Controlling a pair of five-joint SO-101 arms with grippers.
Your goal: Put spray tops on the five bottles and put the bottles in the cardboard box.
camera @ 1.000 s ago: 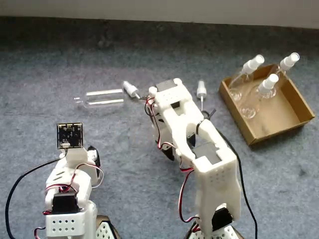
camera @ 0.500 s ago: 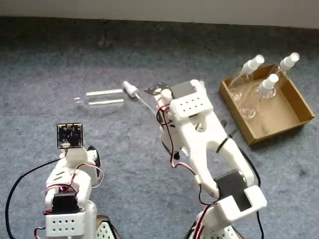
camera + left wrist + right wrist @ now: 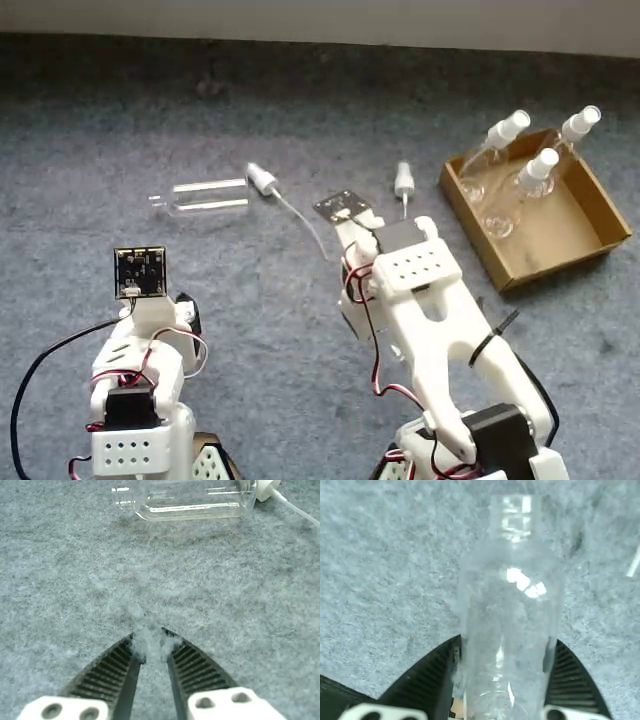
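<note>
My right gripper (image 3: 504,642) is shut on a clear uncapped bottle (image 3: 512,605), its open neck pointing away over the grey carpet. In the high view the right arm (image 3: 420,290) covers that bottle. A second uncapped bottle (image 3: 210,196) (image 3: 190,500) lies on its side at the back left. A white spray top (image 3: 262,180) (image 3: 267,487) with a long tube lies beside its base. Another spray top (image 3: 403,180) lies in front of the right arm. My left gripper (image 3: 152,647) rests shut and empty, well short of the lying bottle.
The cardboard box (image 3: 590,235) sits at the back right and holds three bottles with spray tops (image 3: 525,180). The left arm (image 3: 140,370) stays folded at the near left. Grey carpet covers the table to a pale strip along the far edge.
The right arm has drawn back toward its base and slightly right, away from the spray tops. The spray top near the box is uncovered again. The left arm has not moved.
</note>
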